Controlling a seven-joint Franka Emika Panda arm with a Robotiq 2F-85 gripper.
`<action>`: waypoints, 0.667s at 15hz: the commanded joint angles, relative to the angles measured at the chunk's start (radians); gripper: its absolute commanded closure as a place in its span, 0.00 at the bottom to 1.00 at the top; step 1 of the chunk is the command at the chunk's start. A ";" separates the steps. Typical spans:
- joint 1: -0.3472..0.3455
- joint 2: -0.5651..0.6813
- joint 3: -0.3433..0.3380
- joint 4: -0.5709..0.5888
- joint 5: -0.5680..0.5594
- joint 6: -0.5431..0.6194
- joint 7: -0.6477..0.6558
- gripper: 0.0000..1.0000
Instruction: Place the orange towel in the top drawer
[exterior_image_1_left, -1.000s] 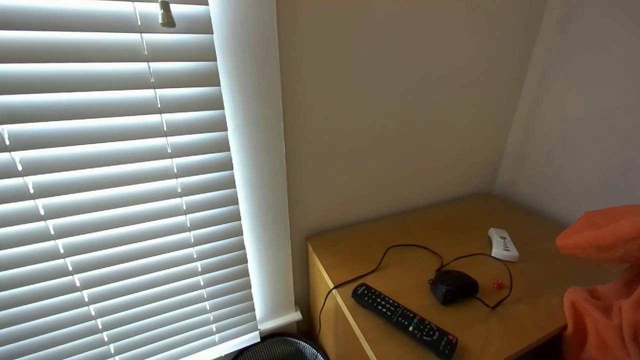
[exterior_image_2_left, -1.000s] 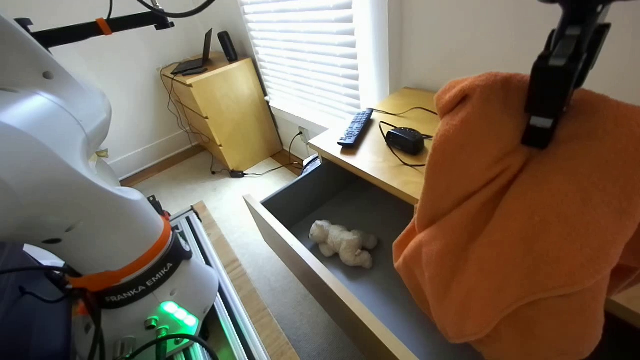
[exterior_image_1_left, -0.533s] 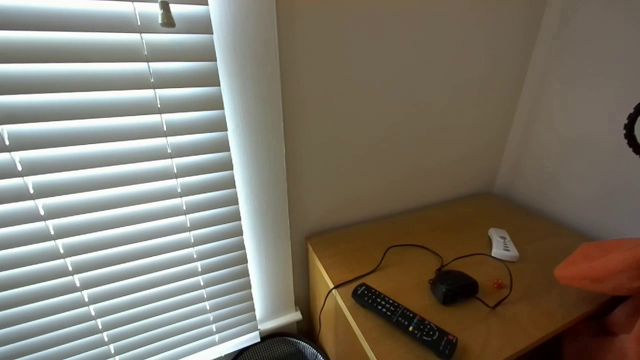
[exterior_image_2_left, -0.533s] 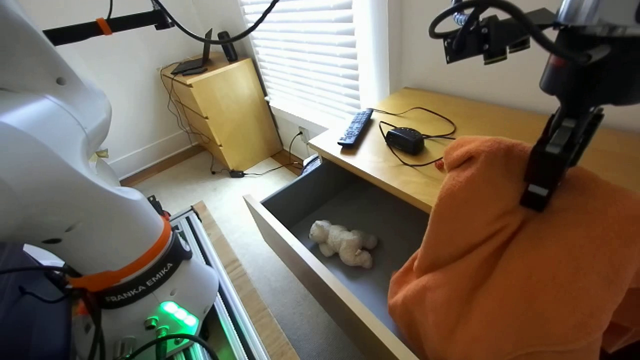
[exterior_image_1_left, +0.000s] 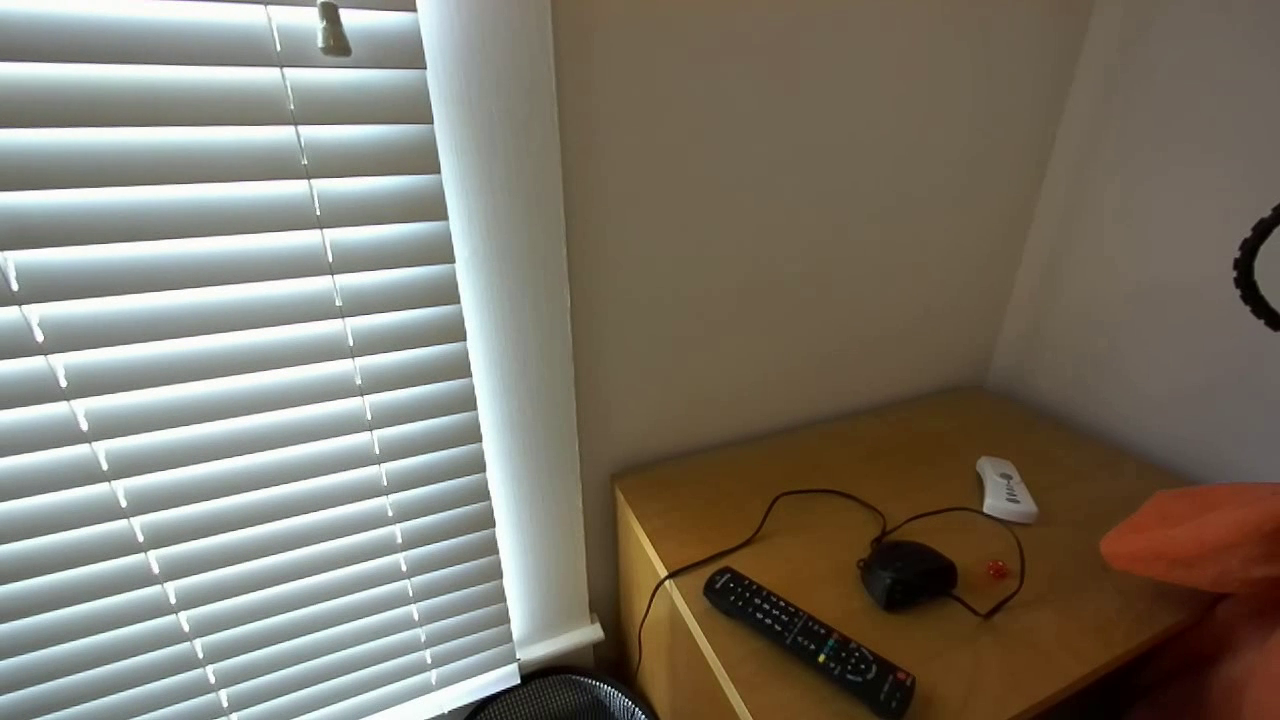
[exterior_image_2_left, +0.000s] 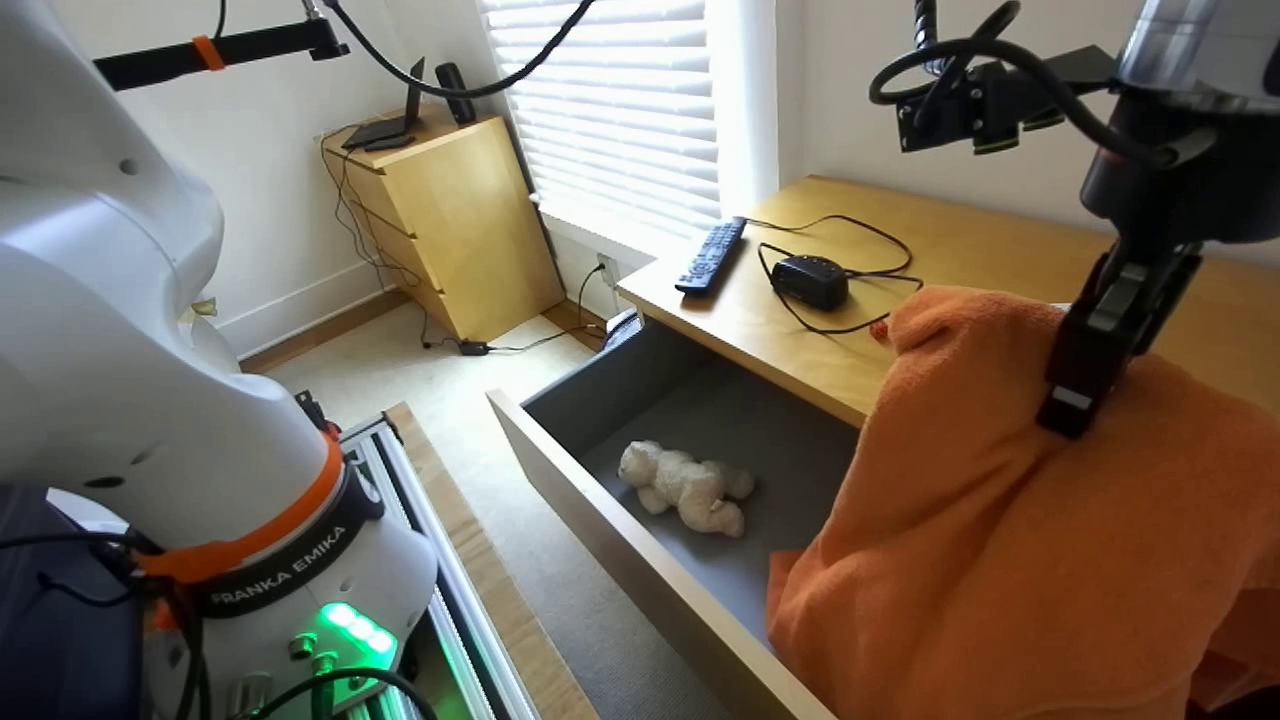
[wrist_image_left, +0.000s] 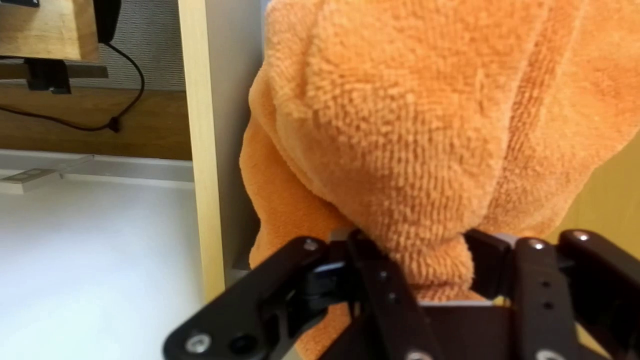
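The top drawer is standing open, a plush toy lying inside. Rightward, the orange towel is hanging, seemingly partly in the drawer; your gripper is pinching its upper part. You should be lowering every fold inside before releasing.

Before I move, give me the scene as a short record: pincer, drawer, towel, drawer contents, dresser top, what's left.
Pincer: closed on the orange towel
Drawer: pulled open, just beneath the dresser top
Towel pose: hanging over the drawer; contact with its bottom is hidden
Inside drawer: white plush toy, lying down
On dresser top: black remote, black device, white remote-like item, small red object
Left: probably lower, then release
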 joint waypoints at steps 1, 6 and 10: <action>0.020 0.008 -0.015 -0.044 -0.039 0.031 -0.004 0.94; 0.021 0.042 -0.038 -0.180 -0.123 0.131 -0.009 0.94; 0.003 0.084 -0.061 -0.277 -0.104 0.300 -0.089 0.94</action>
